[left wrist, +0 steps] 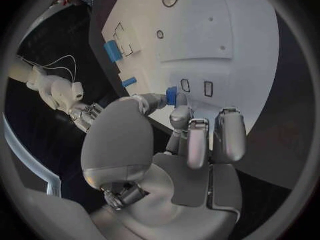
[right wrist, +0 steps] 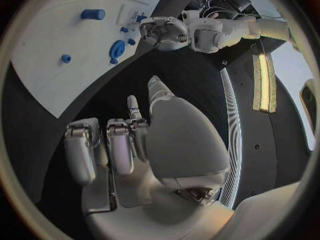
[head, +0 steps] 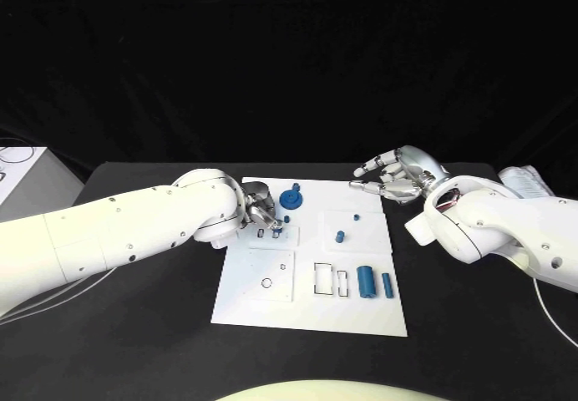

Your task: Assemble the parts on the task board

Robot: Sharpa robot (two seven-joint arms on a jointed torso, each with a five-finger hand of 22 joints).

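The white task board point(head: 253, 307) lies mid-table. My left hand point(head: 263, 213) hovers over its far left part and pinches a small blue part point(left wrist: 171, 95) between thumb and finger, just above two small rectangular slots point(left wrist: 197, 87). My right hand point(head: 392, 177) hangs above the board's far right corner, fingers curled in and holding nothing. On the board sit a blue round wheel piece point(head: 291, 199), a small blue knob point(head: 338, 236), a blue cylinder point(head: 365, 281) and a blue bar point(head: 387, 282). The right wrist view also shows the cylinder point(right wrist: 93, 14), the wheel piece point(right wrist: 117, 49) and my left hand point(right wrist: 163, 32).
A white box point(head: 18, 175) stands at the table's far left and a pale object point(head: 524, 177) at its far right edge. Rectangular outlines point(head: 327, 279) and a round hole point(head: 266, 284) mark the board's near part. Black table surrounds the board.
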